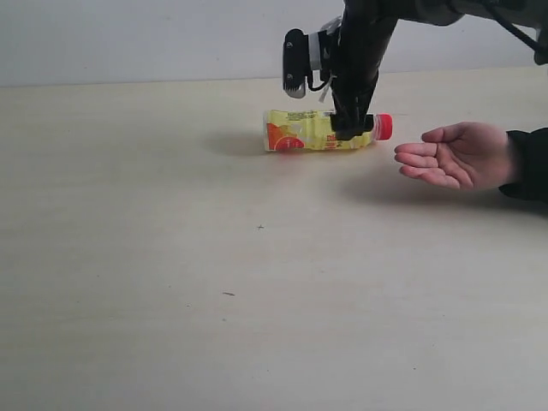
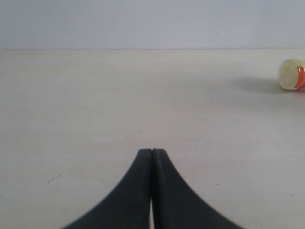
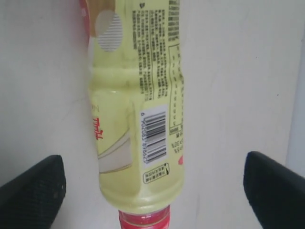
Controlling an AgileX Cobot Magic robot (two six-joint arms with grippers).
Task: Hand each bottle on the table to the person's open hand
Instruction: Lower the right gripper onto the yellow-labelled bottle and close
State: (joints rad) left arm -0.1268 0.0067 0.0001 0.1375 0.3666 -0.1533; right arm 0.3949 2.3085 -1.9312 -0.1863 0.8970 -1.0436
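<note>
The right pincer (image 1: 351, 130) hangs released, its two black padded fingers (image 3: 33, 191) spread wide to either side of a small yellow-labelled plastic bottle with a red cap (image 1: 310, 131). Neither finger touches it in the wrist view. The bottle lies on its side on the wide, pale beige wood-grain counter (image 1: 171, 300), barcode and small print facing up, its cap pointing toward a person's open hand (image 1: 458, 154). That hand, palm up with fingers slightly curled, is near the cap but apart from it, a dark sleeve (image 1: 529, 163) at its wrist. The black right arm (image 1: 364, 43) drops steeply from the upper right of the exterior view to the bottle's neck end, a black-and-white block (image 1: 298, 64) jutting from its wrist. Well apart from the bottle, the left pincer (image 2: 152, 155) sits higher over the counter than the right one, clenched, its two dark fingers pressed flat together. A few tiny dark specks (image 1: 260, 227) dot the counter. Behind its far edge rises a plain pale grey wall (image 1: 128, 38).
</note>
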